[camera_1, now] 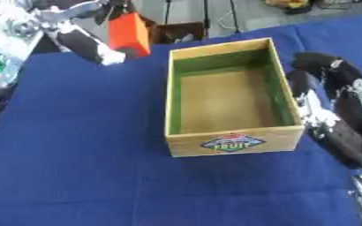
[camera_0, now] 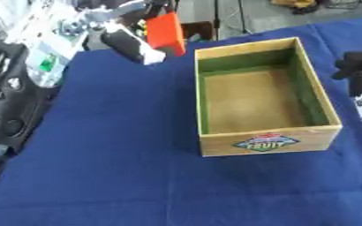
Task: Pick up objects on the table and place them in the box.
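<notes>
Holding orange block (camera_0: 166, 32) upright, left robot hand (camera_0: 130, 17)

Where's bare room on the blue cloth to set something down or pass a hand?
Open cloth lies left of the box and along the near edge in front of it. The box floor is bare too. Crowded: the far left corner, where the left robot hand holds an orange block, and right of the box by the right robot hand.

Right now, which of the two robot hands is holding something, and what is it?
The left hand, raised at the upper left beyond the wooden box, holds an orange rectangular block. The right hand, beside the box's right wall, holds nothing.
</notes>
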You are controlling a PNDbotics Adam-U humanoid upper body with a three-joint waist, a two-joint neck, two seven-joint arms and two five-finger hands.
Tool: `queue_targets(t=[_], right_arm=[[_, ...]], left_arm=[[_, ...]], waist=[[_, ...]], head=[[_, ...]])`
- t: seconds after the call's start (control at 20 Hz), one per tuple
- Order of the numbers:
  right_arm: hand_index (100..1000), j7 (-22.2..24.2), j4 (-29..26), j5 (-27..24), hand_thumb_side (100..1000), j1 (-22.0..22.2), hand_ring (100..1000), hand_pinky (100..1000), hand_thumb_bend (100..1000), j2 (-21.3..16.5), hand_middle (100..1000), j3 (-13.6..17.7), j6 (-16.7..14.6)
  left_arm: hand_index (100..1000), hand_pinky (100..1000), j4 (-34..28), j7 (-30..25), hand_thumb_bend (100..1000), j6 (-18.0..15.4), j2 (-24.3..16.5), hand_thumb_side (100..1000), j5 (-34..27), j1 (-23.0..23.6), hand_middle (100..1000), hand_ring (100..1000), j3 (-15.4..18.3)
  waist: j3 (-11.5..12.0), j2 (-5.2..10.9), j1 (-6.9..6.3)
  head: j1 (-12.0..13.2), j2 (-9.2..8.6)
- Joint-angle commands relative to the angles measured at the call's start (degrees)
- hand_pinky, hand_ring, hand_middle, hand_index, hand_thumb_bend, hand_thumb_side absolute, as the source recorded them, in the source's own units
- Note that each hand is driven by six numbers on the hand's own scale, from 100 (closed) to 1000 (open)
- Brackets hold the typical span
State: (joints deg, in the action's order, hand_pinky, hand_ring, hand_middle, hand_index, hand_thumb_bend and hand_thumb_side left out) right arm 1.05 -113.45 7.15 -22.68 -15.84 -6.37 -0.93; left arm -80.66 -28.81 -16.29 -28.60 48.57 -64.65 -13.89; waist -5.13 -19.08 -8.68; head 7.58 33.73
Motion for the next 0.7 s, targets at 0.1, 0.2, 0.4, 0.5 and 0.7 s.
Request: queue_targets(t=[0.1, 0.2, 0.4, 0.5, 0.7], right_arm=[[806, -0.1, -1.1, -0.6, 553, -0.7, 850, 987, 100, -0.4, 593, 0.1, -0.2], [806, -0.3, -1.1, -0.6, 550, -0.8, 850, 987, 100, -0.3, 592, 0.1, -0.2], [806, -0.5, -1.1, -0.7, 546, -1.1, 851, 988, 100, -0.2, 593, 0.1, -0.2], [806, -0.8, -1.1, -0.7, 544, -1.4, 851, 988, 100, 0.0, 593, 0.1, -0.3], [806, -1.7, -1.1, -1.1, 537, -2.2, 851, 987, 100, 0.3, 595, 0.1, -0.9]], left_arm=[[470, 196, 1.6, 0.7, 100, -0.2, 2.7, 370, 2.0, -3.1, 287, 331, 0.3], [468, 192, 2.5, 1.6, 100, -0.1, 4.2, 369, 3.4, -3.8, 283, 328, 0.4], [467, 192, 4.5, 4.0, 100, 0.2, 6.6, 357, 6.5, -4.8, 283, 329, 0.5], [467, 193, 5.0, 5.4, 100, 1.0, 8.4, 350, 8.1, -5.2, 283, 330, 0.5], [465, 191, 5.8, 7.8, 100, 1.8, 11.9, 347, 11.5, -5.3, 283, 330, -0.4]], waist=[[-0.4, 0.98, 0.15], [-0.7, 0.82, 0.04], [-1.3, 0.59, -0.05], [-1.7, 0.41, -0.08], [-2.4, 0.12, -0.06]], head=[[0.5, -0.02], [0.7, -0.2], [1.1, -0.43], [1.3, -0.59], [1.8, -1.01]])
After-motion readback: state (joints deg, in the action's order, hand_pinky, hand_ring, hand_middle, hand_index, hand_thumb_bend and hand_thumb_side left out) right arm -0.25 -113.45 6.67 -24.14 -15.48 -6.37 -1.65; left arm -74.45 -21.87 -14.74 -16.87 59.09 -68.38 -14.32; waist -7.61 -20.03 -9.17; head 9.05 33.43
